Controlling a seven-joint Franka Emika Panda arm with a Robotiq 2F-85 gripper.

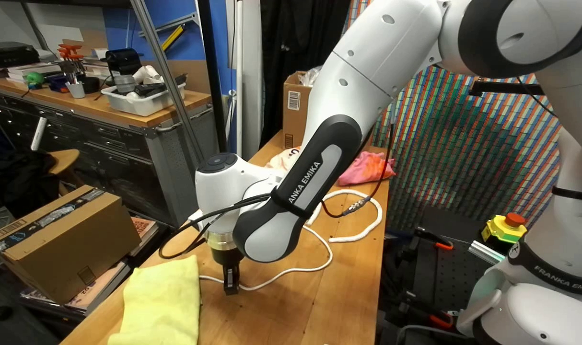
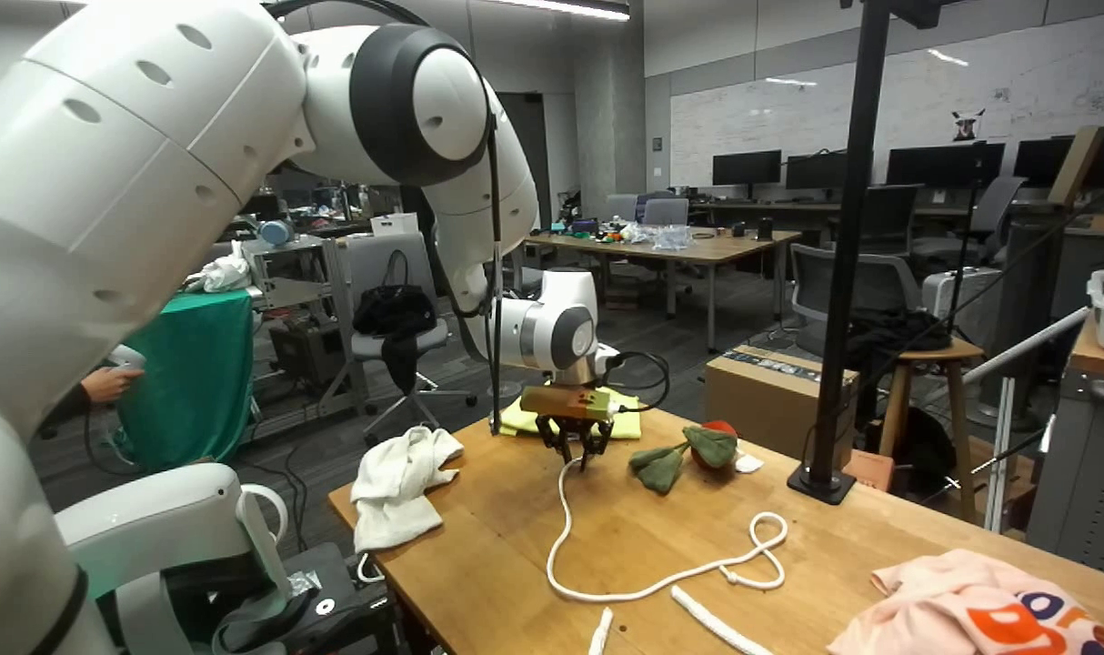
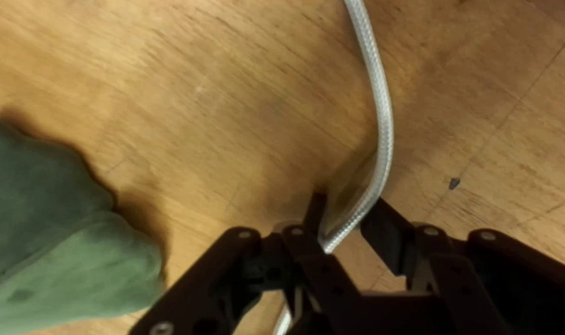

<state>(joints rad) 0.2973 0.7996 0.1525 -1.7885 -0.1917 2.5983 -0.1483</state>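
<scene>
The claw [image 3: 348,217] is straddling the white rope [image 3: 384,121], which is running between its partly parted fingers [image 3: 388,238], so we are judging the reach done and a firm grip not yet made.

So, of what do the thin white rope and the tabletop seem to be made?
The thin white rope looks like textile fiber, perhaps synthetic, with slight sheen: fine braiding shows. The tabletop looks like wood, smooth, possibly varnished: grain lines and seams show.
</scene>
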